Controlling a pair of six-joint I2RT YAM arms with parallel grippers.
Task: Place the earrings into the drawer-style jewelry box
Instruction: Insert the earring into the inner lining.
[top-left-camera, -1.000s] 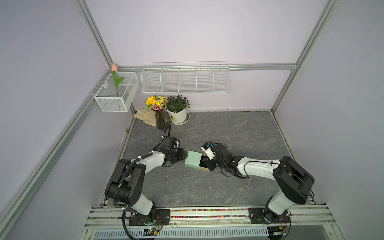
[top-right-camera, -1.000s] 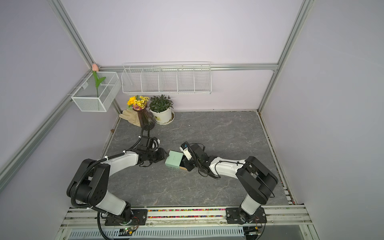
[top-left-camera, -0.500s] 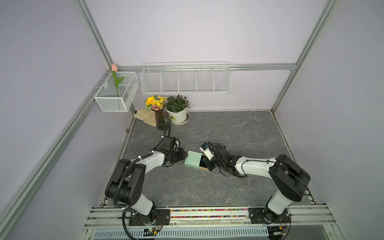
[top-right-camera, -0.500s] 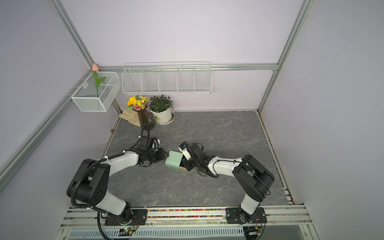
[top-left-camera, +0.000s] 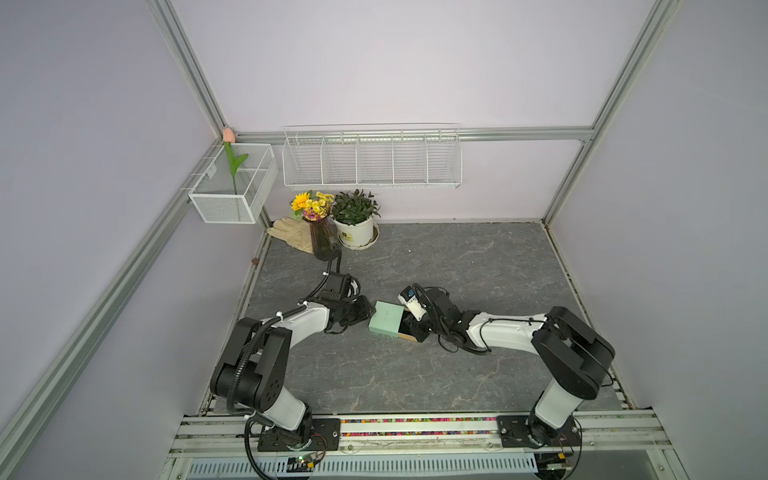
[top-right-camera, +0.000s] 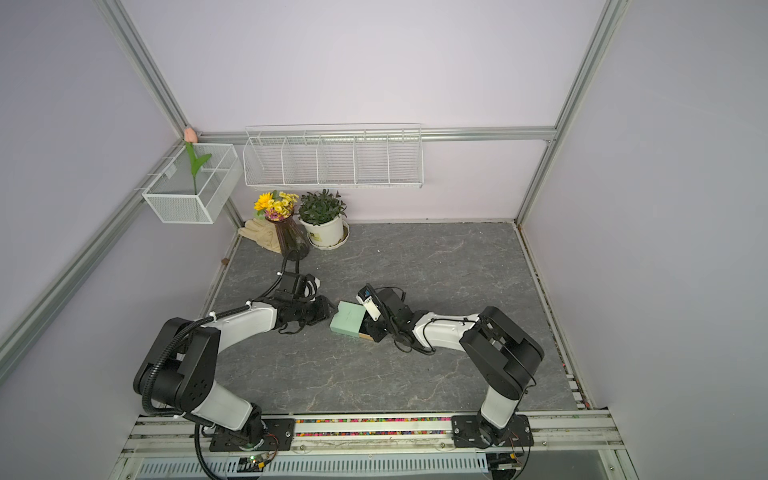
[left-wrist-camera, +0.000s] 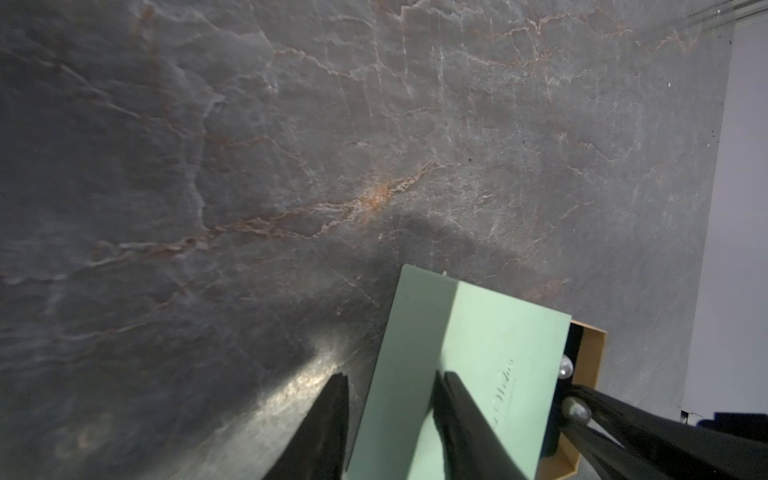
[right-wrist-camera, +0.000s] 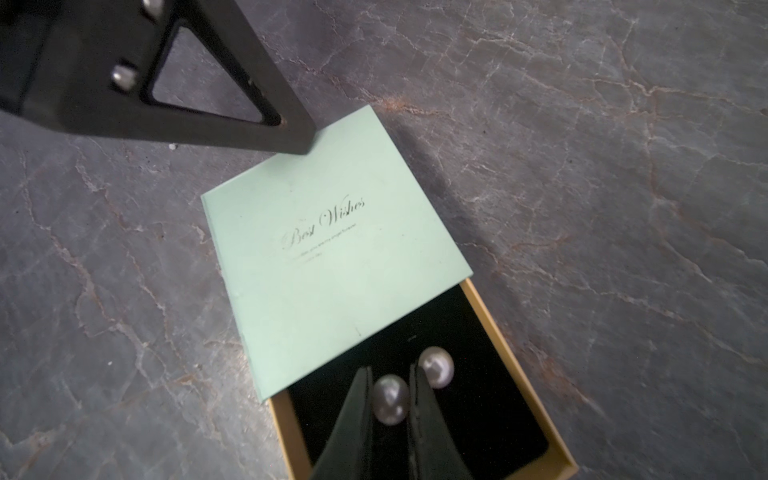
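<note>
- Mint-green cardboard formed the sleeve of the drawer-style jewelry box (top-left-camera: 386, 324), which lay flat on the grey stone-patterned table (top-left-camera: 478, 257) between the two arms, with "Best Wishes" printed on top.
- Its tan-walled, black-lined tray (right-wrist-camera: 478, 415) stood partly pulled out on the side toward the right arm.
- The right gripper (right-wrist-camera: 390, 370) reached over the open tray, its fingers pinched on a pearl earring (right-wrist-camera: 390, 399) above the black lining. Whether the pearl touched the lining could not be told.
- The other earring (right-wrist-camera: 436, 366) lay on the lining just beside the held one.
- The left gripper (left-wrist-camera: 393, 376) was closed in on the sleeve's end opposite the tray, one finger on the top edge and the other tight beside the side wall.
- A vase of yellow flowers (top-left-camera: 322, 237), a potted plant (top-left-camera: 355, 226) and a glove (top-left-camera: 291, 232) sat in the far left corner, well apart from the box.
</note>
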